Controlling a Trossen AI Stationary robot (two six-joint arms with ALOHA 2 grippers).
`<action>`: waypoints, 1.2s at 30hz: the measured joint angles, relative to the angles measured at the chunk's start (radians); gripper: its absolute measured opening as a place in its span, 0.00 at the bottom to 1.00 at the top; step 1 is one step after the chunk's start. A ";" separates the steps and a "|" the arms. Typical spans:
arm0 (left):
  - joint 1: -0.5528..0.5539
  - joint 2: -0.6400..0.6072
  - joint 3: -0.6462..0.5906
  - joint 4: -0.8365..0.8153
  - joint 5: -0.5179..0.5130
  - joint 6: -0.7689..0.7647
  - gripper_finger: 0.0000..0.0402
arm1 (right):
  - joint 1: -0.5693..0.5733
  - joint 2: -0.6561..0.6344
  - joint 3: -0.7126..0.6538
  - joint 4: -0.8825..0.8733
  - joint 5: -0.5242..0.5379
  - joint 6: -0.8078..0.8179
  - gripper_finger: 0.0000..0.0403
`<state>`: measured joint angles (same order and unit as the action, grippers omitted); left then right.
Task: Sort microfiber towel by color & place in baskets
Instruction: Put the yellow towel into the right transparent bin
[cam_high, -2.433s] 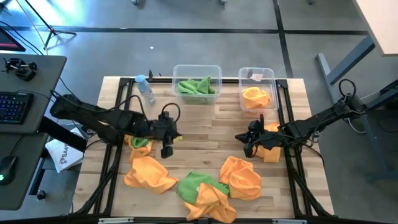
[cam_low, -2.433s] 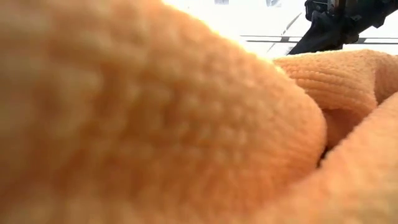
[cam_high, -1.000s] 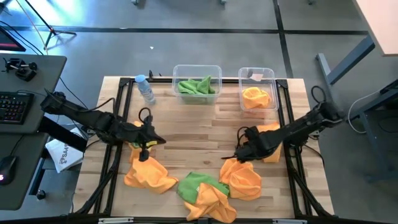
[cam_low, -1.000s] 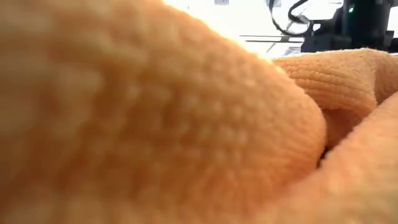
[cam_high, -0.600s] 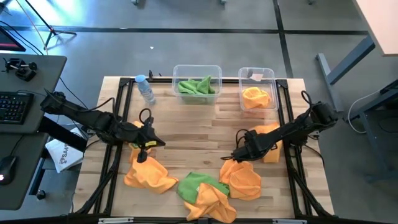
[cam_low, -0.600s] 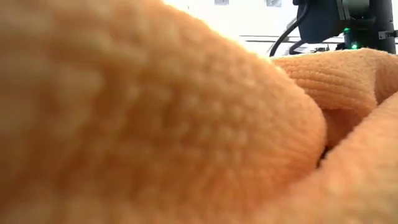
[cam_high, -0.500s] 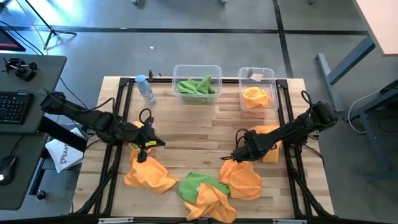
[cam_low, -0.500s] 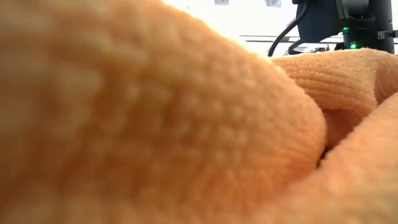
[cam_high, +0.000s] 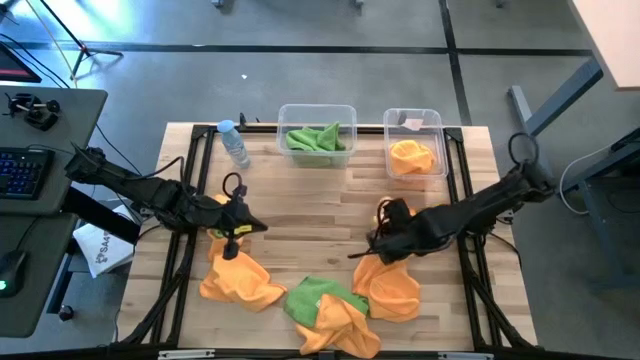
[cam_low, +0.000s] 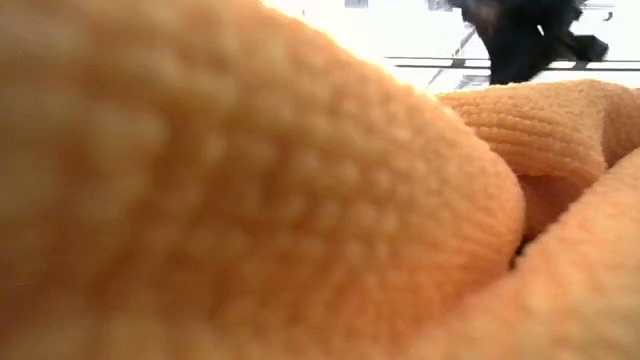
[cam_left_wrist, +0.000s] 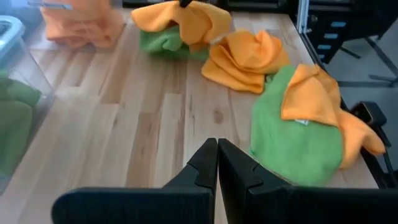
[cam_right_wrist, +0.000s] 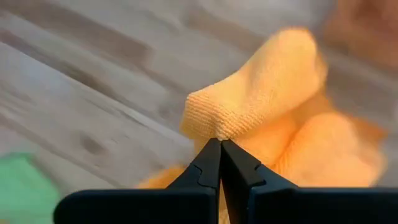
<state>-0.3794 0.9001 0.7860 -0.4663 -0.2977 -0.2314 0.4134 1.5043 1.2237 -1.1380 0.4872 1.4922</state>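
Observation:
My right gripper (cam_high: 370, 248) (cam_right_wrist: 219, 142) is shut on an orange towel (cam_high: 390, 285) lying right of the table's middle. My left gripper (cam_high: 234, 240) (cam_left_wrist: 217, 146) is shut and holds nothing. It hovers beside a green towel (cam_left_wrist: 292, 140) that has an orange towel (cam_left_wrist: 311, 96) lying over it, near the table's left edge. The wider basket (cam_high: 317, 112) holds green towels. The narrower basket (cam_high: 413, 118) with a white label holds an orange towel. In the low view an orange towel (cam_low: 250, 200) close to the lens hides nearly everything. My right gripper pinches a raised fold (cam_right_wrist: 214, 127) of the orange towel between its two fingertips, coming slanting down from the table's right. The fold stands up in a peak at the fingers. The rest of the towel (cam_high: 395, 290) lies on the table.
A small water bottle (cam_high: 234, 146) lies at the far left. More towels lie near the near edge: an orange one (cam_high: 240, 282) and a green and orange heap (cam_high: 330, 312). The orange towel (cam_high: 437, 228) that I pinch lies under my right arm. Bare wood (cam_high: 310, 215) shows mid-table.
My right gripper has hardly shifted at the orange towel, and its wrist has turned. A part of that towel now stands up at the fingers while the rest stays flat.

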 joint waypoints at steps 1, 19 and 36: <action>0.000 0.000 0.000 0.007 -0.003 0.000 0.00 | 0.000 -0.012 0.022 -0.003 0.028 -0.021 0.00; 0.000 0.000 0.000 0.060 -0.032 -0.046 0.00 | 0.008 -0.061 0.309 -0.109 0.252 -0.315 0.00; 0.000 0.000 0.000 0.076 -0.061 0.034 0.00 | -0.001 -0.065 0.301 -0.124 0.337 -0.315 0.00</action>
<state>-0.3794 0.9005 0.7860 -0.3901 -0.3586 -0.1973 0.4122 1.4396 1.5246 -1.2620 0.8245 1.1770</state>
